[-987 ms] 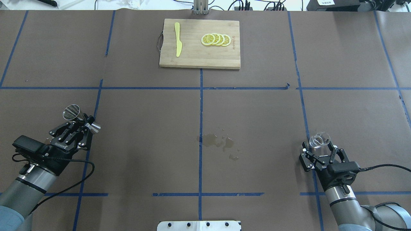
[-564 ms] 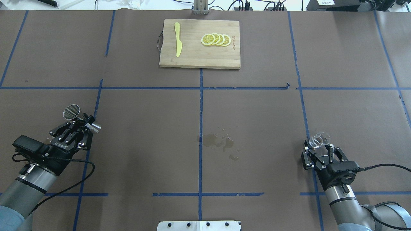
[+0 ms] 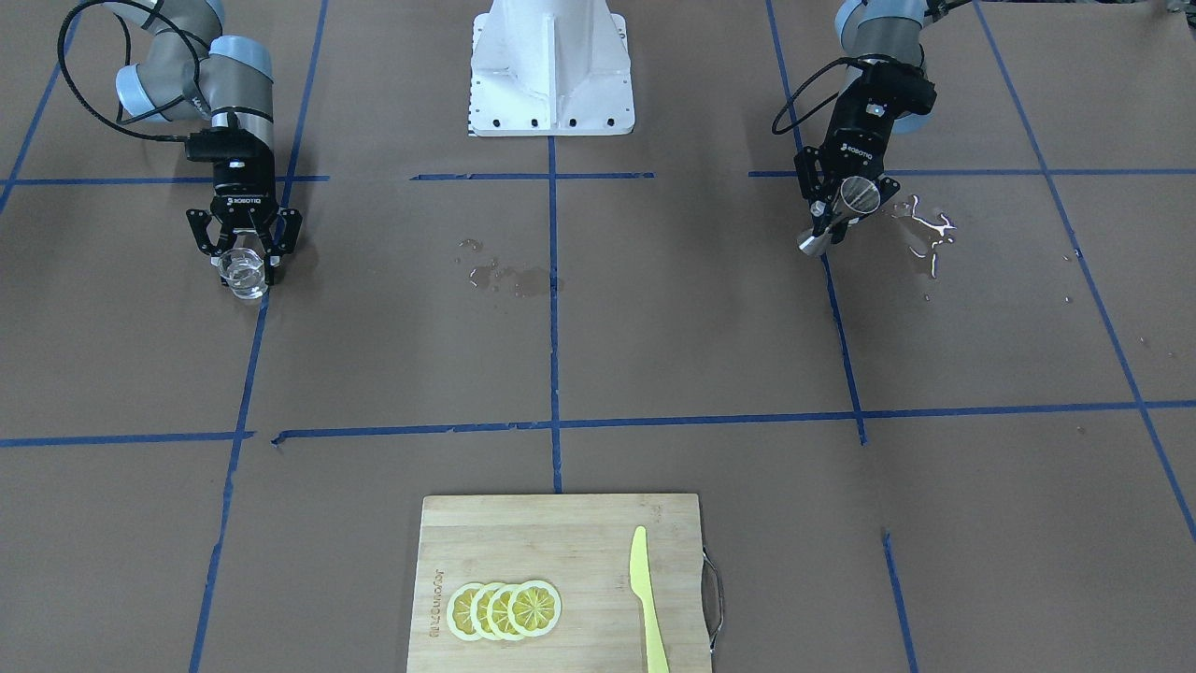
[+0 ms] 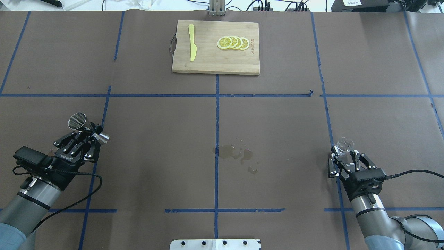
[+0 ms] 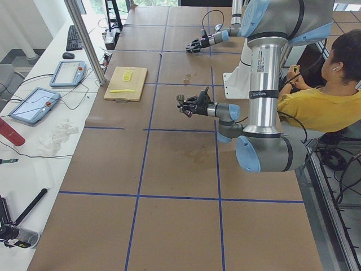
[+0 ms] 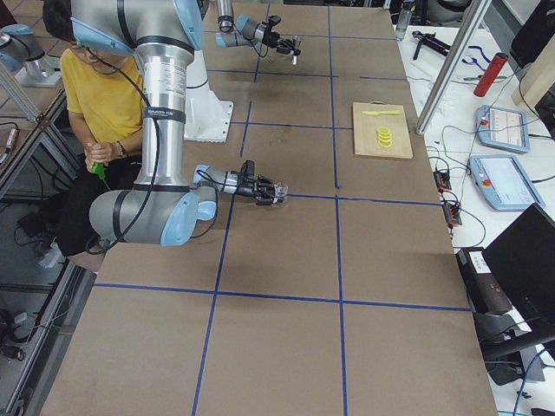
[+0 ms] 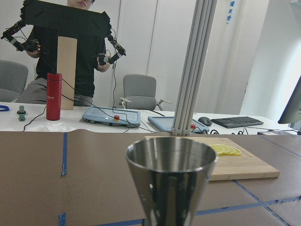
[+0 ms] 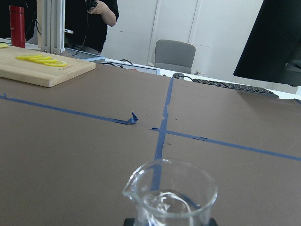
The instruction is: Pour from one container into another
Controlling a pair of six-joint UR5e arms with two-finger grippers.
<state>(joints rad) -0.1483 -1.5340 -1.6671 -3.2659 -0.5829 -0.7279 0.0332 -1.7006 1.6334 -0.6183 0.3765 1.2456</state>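
Observation:
The silver hourglass jigger [image 4: 77, 121] hangs above the table at the near left, its wide mouth [image 7: 171, 153] up. My left gripper [image 4: 91, 131] is shut on its waist; across the table that gripper [image 3: 834, 221] and the jigger [image 3: 857, 195] show at the upper right. The clear glass cup [image 4: 344, 146] with a pour lip stands upright low at the near right. My right gripper [image 4: 344, 155] is shut on its base. The right wrist view shows the cup [image 8: 171, 197] nearly empty, with dark fingertips [image 8: 129, 221] at its foot.
A wet puddle [image 4: 236, 152] lies at mid-table on a blue tape line. More spilled liquid [image 3: 925, 234] shines beside the jigger. A wooden cutting board [image 4: 208, 64] at the far middle carries lemon slices [image 4: 233, 43] and a yellow knife [image 4: 191, 42].
My right gripper has closed on the glass cup, which is now a little farther away. The left gripper and jigger have stayed put.

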